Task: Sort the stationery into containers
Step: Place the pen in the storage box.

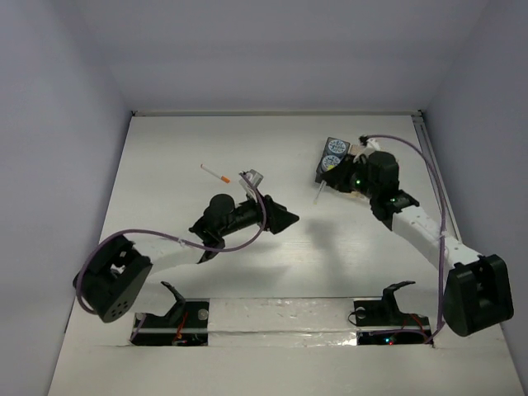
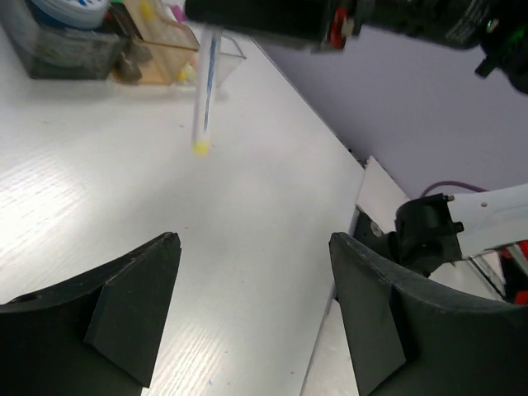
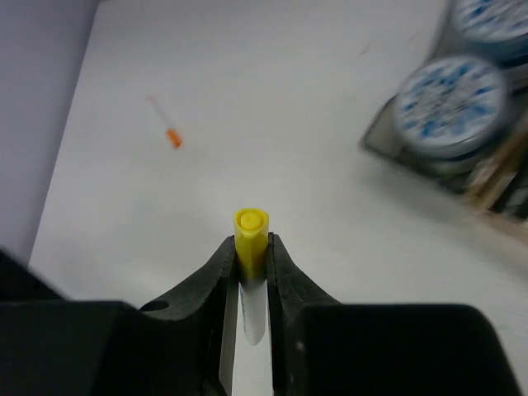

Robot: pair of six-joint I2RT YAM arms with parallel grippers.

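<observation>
My right gripper (image 1: pixel 332 182) is shut on a white pen with a yellow end (image 3: pixel 251 233). It holds the pen above the table, just in front of the clear divided tray (image 1: pixel 356 155); the pen also shows in the top view (image 1: pixel 318 194) and the left wrist view (image 2: pixel 203 103). Two blue-grey patterned canisters (image 1: pixel 333 147) (image 1: pixel 330 162) sit in the tray's dark section, also seen in the right wrist view (image 3: pixel 450 107). A white pen with an orange end (image 1: pixel 216 173) lies on the table to the left. My left gripper (image 1: pixel 286 219) is open and empty mid-table, apart from both pens.
The tray's tan compartments (image 2: pixel 161 45) hold small yellow and pink pieces. White walls ring the table. The right arm's base (image 2: pixel 427 238) and a raised white strip (image 1: pixel 280 318) stand at the near edge.
</observation>
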